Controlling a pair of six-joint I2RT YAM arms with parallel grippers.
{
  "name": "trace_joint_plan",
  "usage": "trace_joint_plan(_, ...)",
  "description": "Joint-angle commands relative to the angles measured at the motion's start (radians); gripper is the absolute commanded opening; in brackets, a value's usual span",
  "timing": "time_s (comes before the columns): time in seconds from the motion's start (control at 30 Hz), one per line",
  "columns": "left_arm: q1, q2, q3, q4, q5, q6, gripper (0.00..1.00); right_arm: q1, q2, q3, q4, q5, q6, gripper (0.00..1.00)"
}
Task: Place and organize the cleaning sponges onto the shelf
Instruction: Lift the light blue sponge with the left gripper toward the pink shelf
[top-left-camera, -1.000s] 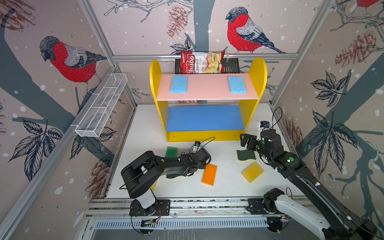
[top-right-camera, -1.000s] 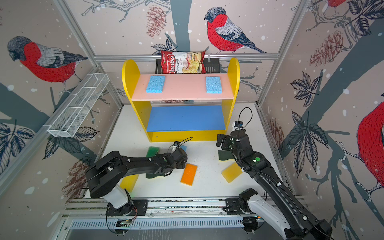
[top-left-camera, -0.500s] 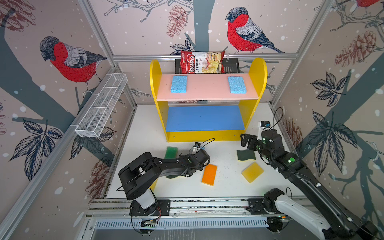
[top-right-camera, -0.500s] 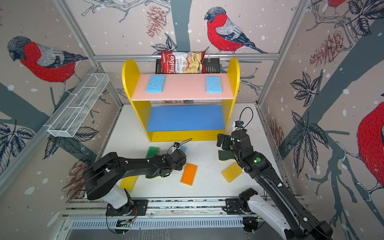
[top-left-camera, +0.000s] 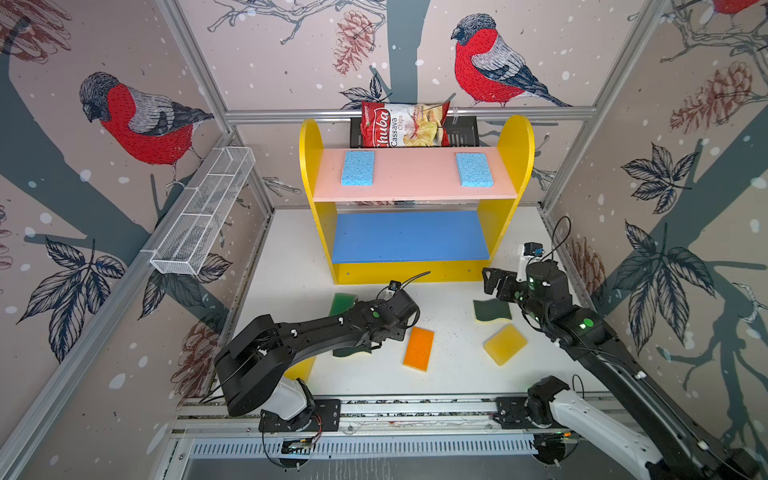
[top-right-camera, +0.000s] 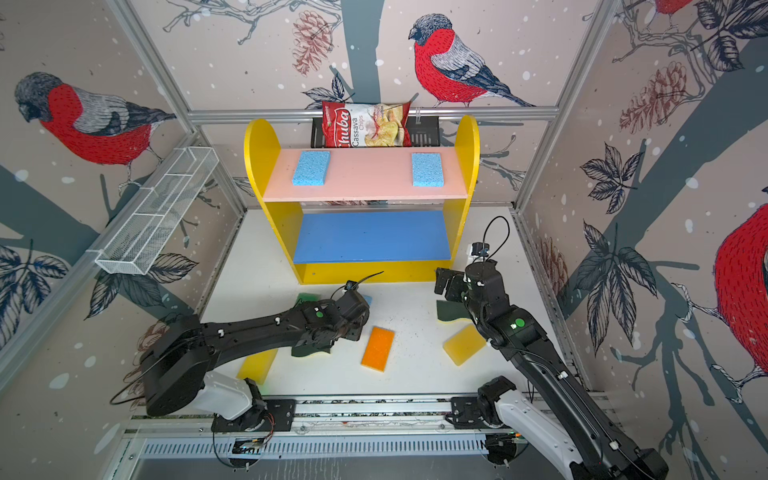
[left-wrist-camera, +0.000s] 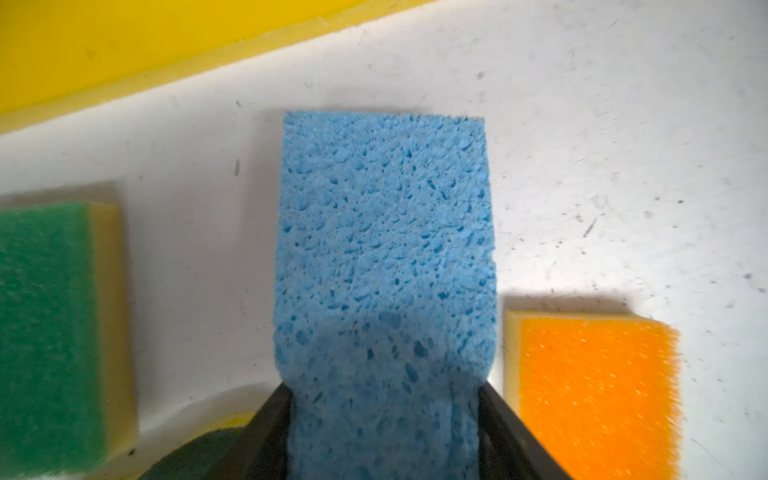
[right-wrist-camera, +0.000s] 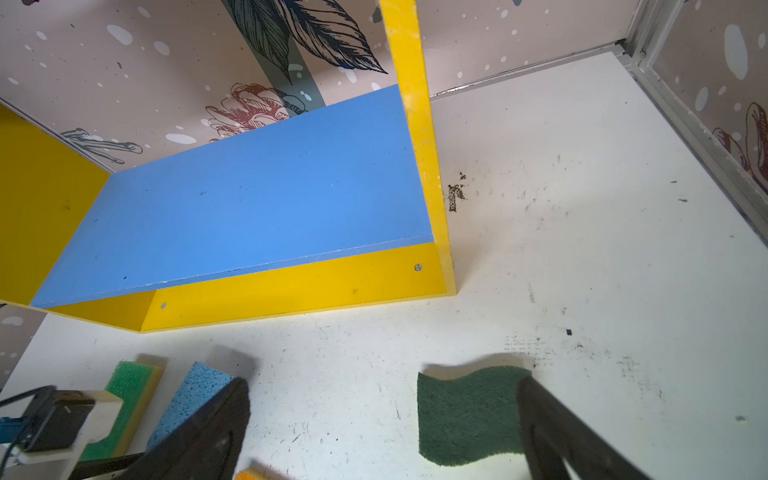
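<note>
In the left wrist view my left gripper (left-wrist-camera: 384, 390) is shut on a light blue sponge (left-wrist-camera: 384, 232) just off the white table, one black finger against each long side. A green-topped sponge (left-wrist-camera: 45, 324) and an orange-topped sponge (left-wrist-camera: 594, 395) flank it. The shelf (top-left-camera: 415, 274) holds two light blue sponges (top-left-camera: 357, 168) (top-left-camera: 474, 169) on its pink board. My right gripper (right-wrist-camera: 382, 386) hangs open well above the table beside a wavy dark green sponge (right-wrist-camera: 465, 415). A yellow sponge (top-left-camera: 505, 344) lies near it. Another dark green sponge (top-left-camera: 351, 352) and a yellow one (top-right-camera: 257, 365) lie partly hidden under the left arm.
A red chips bag (top-left-camera: 401, 124) leans in a black rack (top-left-camera: 461, 133) behind the shelf. A white wire basket (top-left-camera: 203, 216) hangs on the left wall. The blue middle board (top-left-camera: 409, 235) is bare. Walls close in the table on three sides.
My left gripper's jaws have closed in on the light blue sponge. My left arm has raised its gripper a little; my right arm has stayed almost where it was.
</note>
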Motion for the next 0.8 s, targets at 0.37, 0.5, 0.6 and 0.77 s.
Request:
trace_joint_plan(0.37,-0.007,-0.223,0.185,-0.225,0.001,0.064,0.64,0.0,-0.002,0.017,0.025,-0.028,-0.026,0.99)
trace_joint_plan(0.5,-0.011,-0.255,0.255,-0.258,-0.001,0.096,0.64,-0.001,0.001,0.033,0.019,-0.031,-0.033,0.99)
trace_joint_plan(0.6,-0.01,-0.262,0.314,-0.284,-0.012,0.112,0.65,-0.001,0.001,0.043,0.017,-0.033,-0.035,0.99)
trace_joint_plan(0.77,-0.011,-0.272,0.415,-0.305,-0.017,0.169,0.65,-0.001,-0.005,0.063,0.004,-0.032,-0.035,1.0)
